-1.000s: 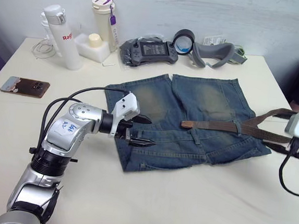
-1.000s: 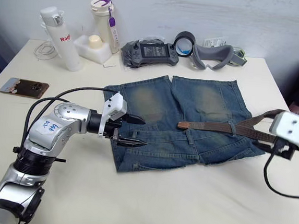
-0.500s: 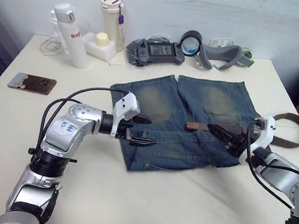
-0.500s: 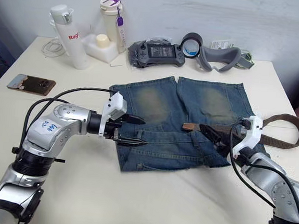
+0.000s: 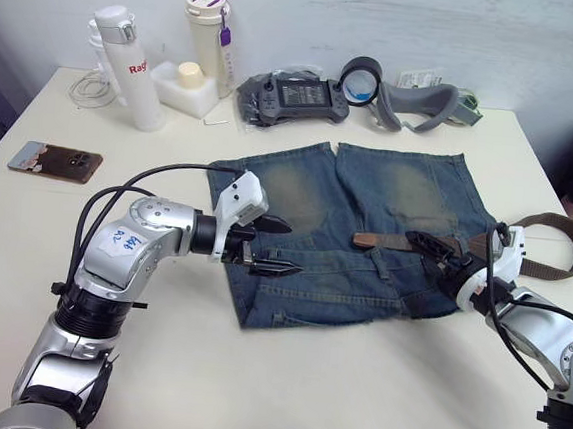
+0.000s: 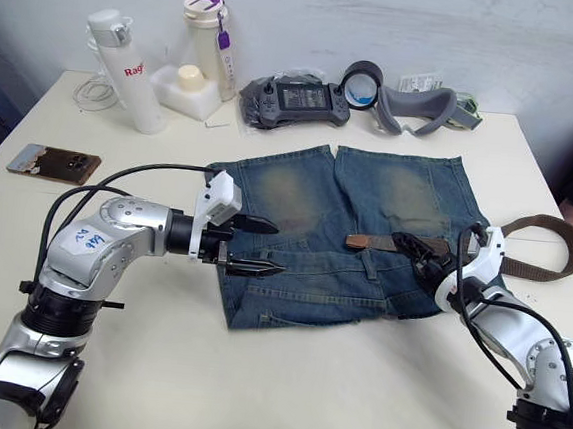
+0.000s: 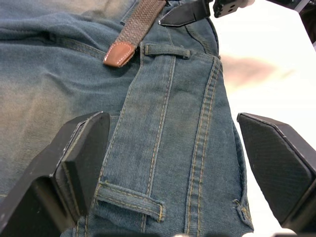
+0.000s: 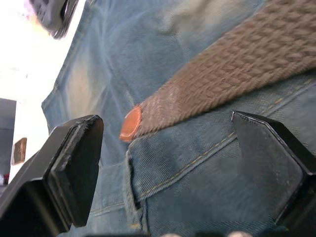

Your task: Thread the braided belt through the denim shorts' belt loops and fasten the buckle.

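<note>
Threading step, partway: left gripper [image 5: 272, 245] hovers, fingers spread, over the waistband at the near left of the denim shorts [image 5: 368, 197], holding nothing; right gripper [image 6: 416, 254], fingers also apart, straddles the braided belt [image 8: 237, 74] lying across the waistband, tan tip [image 7: 119, 53] short of a belt loop [image 7: 167, 50]; rest trails off right. Next, likely: pinch tip, feed under loop

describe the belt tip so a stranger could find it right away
Start at the denim shorts spread mid-table. A braided belt lies across them from the robot's right. Its free end, near the shorts' middle, is the belt tip: a smooth orange-brown leather cap, unlike the woven strap.
</note>
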